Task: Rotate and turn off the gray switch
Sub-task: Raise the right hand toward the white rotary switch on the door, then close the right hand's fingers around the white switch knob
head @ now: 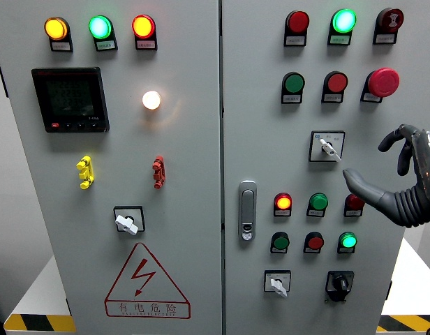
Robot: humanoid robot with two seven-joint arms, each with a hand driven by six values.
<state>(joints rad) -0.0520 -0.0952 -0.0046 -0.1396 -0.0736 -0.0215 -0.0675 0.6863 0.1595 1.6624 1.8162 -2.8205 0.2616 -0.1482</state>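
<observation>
A gray rotary switch (327, 146) sits in a square plate on the right cabinet door, its white-gray lever pointing down and to the right. My right hand (374, 162) comes in from the right edge, dark and open. Its thumb (354, 181) reaches left, just below and right of that switch and apart from it. The other fingers (403, 139) are spread further right and touch nothing. Two similar gray switches show lower down, one on the left door (128, 222) and one at the bottom of the right door (277, 283). My left hand is out of sight.
Lit and unlit round lamps and buttons surround the switch; a red mushroom button (382, 82) sits above the hand. A black rotary switch (339, 285) is at the lower right. The door handle (248, 210) stands by the seam, and a meter (70, 100) is on the left door.
</observation>
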